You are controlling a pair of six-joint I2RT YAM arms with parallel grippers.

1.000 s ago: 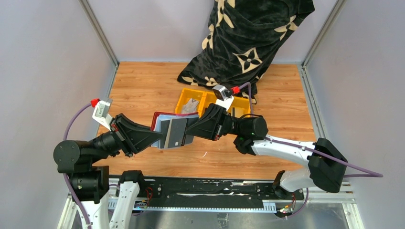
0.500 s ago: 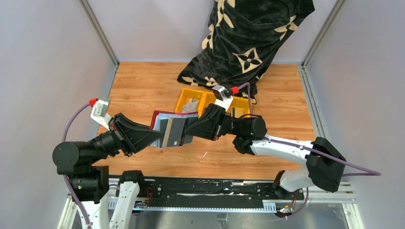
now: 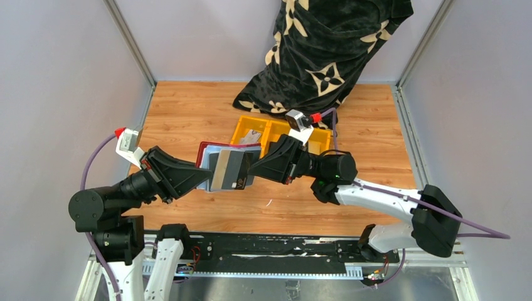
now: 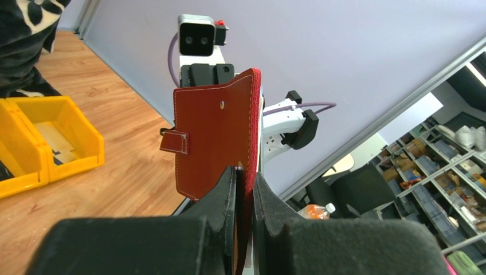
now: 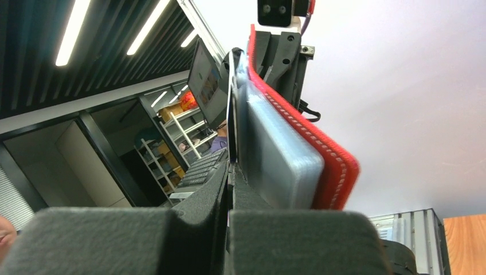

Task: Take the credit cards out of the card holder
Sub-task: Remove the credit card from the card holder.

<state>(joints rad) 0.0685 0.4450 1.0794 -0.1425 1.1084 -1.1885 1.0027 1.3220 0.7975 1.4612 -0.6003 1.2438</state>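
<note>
Card holder (image 4: 215, 137) — matt, stitched, leather-like; credit card (image 3: 229, 170) smooth plastic; bin (image 4: 74, 152) glossy plastic; table (image 3: 188, 113) grained wood.

The middle of the table (image 3: 188, 106) is barred by the left pincer (image 3: 202, 177), clamped on the card holder (image 3: 212, 152), and the right pincer (image 3: 252, 168), clamped on a credit card (image 3: 231, 170). Behind them, passage is blocked by the yellow bin (image 3: 238, 137) and black cloth (image 3: 326, 56). Bare wood is left at both sides.

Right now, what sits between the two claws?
The open red wallet and its grey cards fill that gap; the top view shows it.
</note>
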